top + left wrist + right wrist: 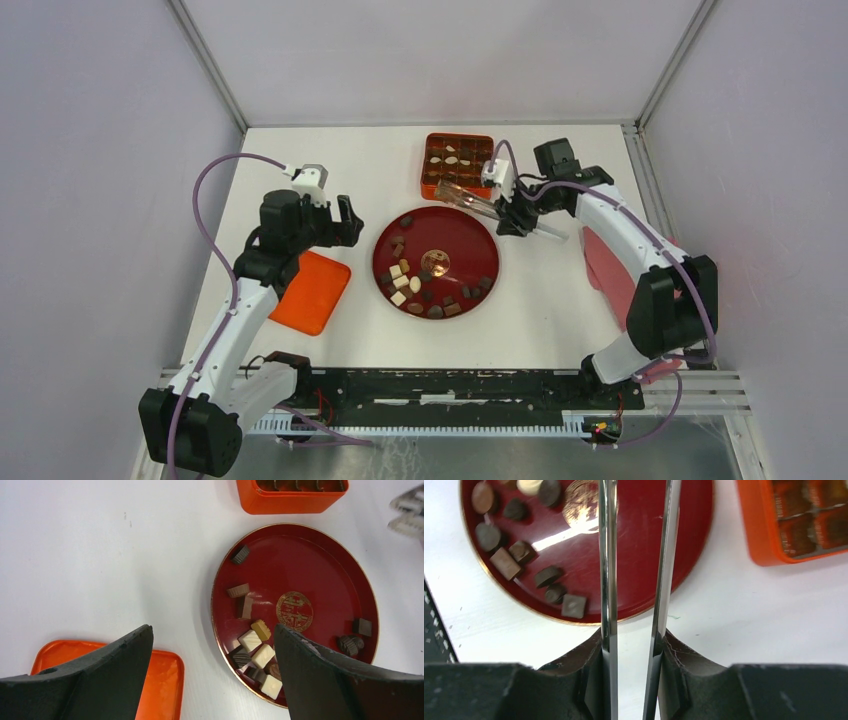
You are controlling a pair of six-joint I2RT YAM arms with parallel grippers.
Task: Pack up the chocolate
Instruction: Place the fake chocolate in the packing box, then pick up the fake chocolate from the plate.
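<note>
The chocolate (400, 283) lies mostly on the red plate (470, 240) at mid-frame in the top view: dark, light brown and cream pieces ring the left and lower rim around its gold emblem (435, 262). More pieces sit in some compartments of the orange box (430, 185) just above the plate.

Your right gripper (634, 645) is clamped on the metal tongs (607, 555), one finger pressing each blade from outside. The blades stand slightly apart and run up over the plate's right side; in the top view their tips reach the box's lower left corner.

Your left gripper (212, 630) hangs with its jaws spread wide, holding nothing, over the table beside the plate's left rim. The orange lid (312, 290) lies flat at lower left of it.
</note>
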